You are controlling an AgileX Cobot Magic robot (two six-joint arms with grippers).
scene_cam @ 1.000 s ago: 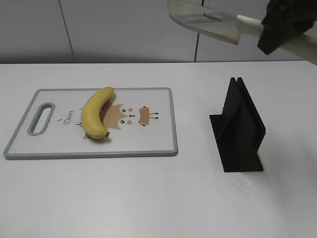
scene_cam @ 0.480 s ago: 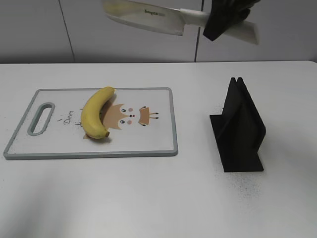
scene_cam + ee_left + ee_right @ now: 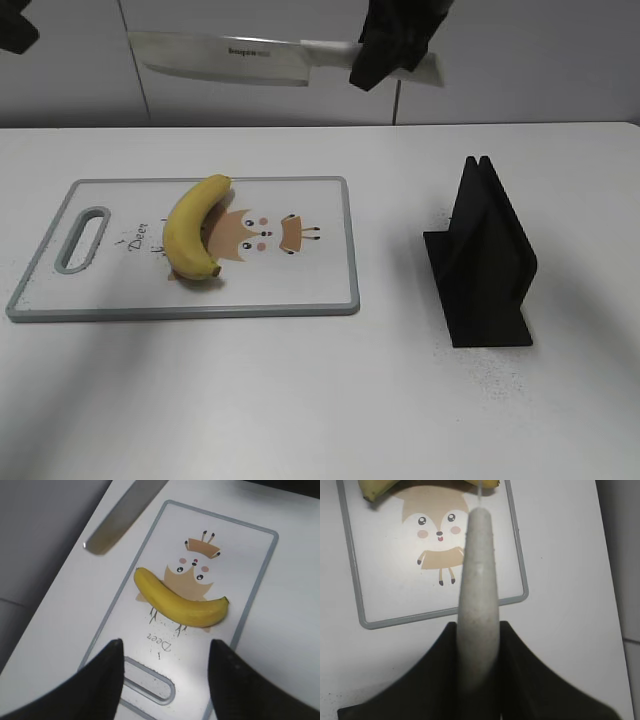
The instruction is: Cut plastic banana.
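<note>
Since a second ago my steel-bladed knife travels left above the board | exterior: right gripper clamps its white handle; whole yellow plastic banana on grey-rimmed cutting board | left wrist: left gripper spread, empty | right wrist: I should centre the blade over the banana's middle, then lower squarely.

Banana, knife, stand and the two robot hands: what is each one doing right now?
Banana: whole, uncut, lying on the cutting board.
Knife: held in the air above the board.
Black stand: empty, upright on the table.
Right gripper: shut on the knife handle.
Left gripper: open, holding nothing.
</note>
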